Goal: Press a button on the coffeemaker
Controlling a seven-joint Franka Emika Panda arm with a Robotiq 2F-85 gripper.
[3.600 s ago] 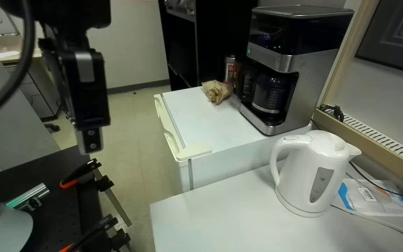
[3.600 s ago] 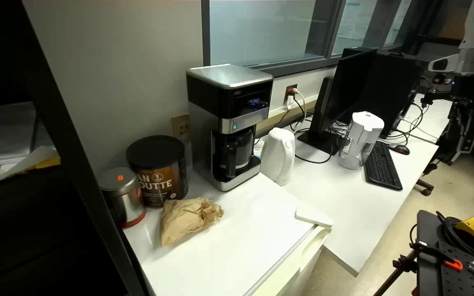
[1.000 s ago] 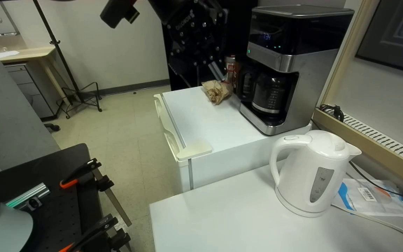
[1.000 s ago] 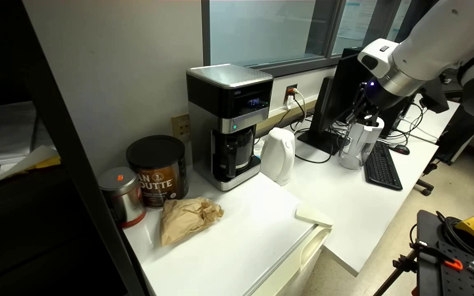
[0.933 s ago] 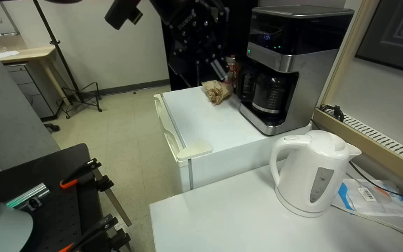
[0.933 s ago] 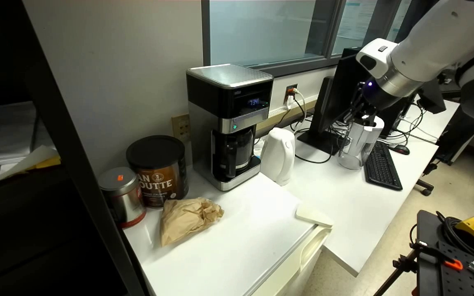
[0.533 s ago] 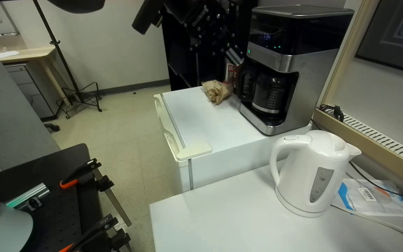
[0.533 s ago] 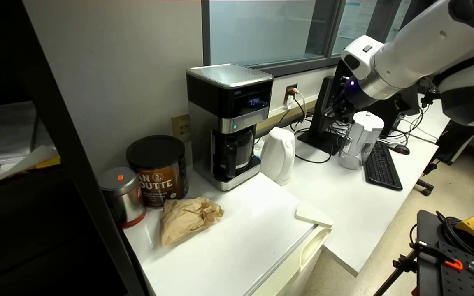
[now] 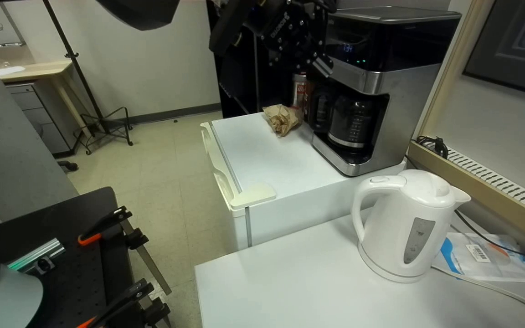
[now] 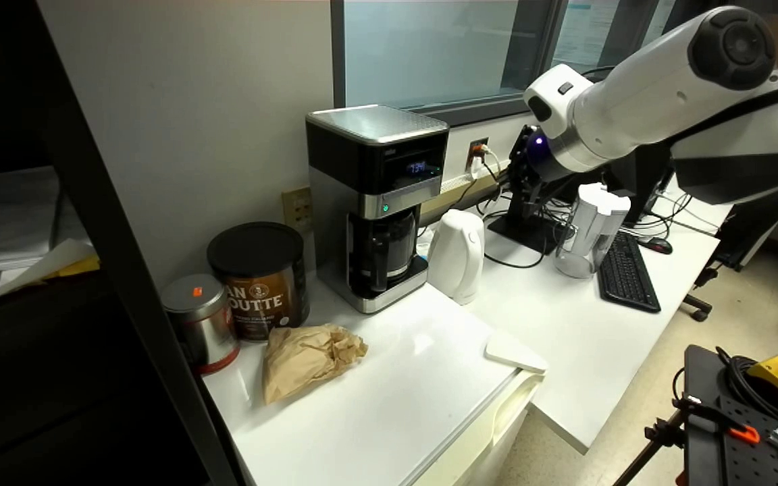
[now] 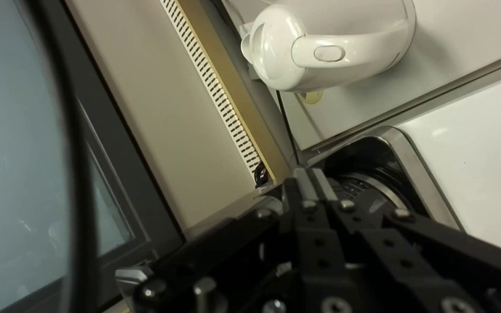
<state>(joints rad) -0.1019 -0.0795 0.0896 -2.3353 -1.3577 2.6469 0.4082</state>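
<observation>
Tool (image 11: pixel 314 184) hangs clenched on nothing, apart from the coffeemaker (image 10: pixel 370 192). Fingertips (image 11: pixel 305 184) together presumably make one firm, narrow point for pressing.

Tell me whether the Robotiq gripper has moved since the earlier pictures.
Yes: in an exterior view, the Robotiq gripper has shifted right and upward in the picture, toward the unmoved drip coffeemaker.

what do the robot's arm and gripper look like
The arm has smooth, rounded white links, a round black joint cap and a small purple light near the wrist. The gripper is black linkage with silvery bolts, pale grey fingertips and white lettering. A blurred dark strip, likely a cable, crosses the wrist view.
</observation>
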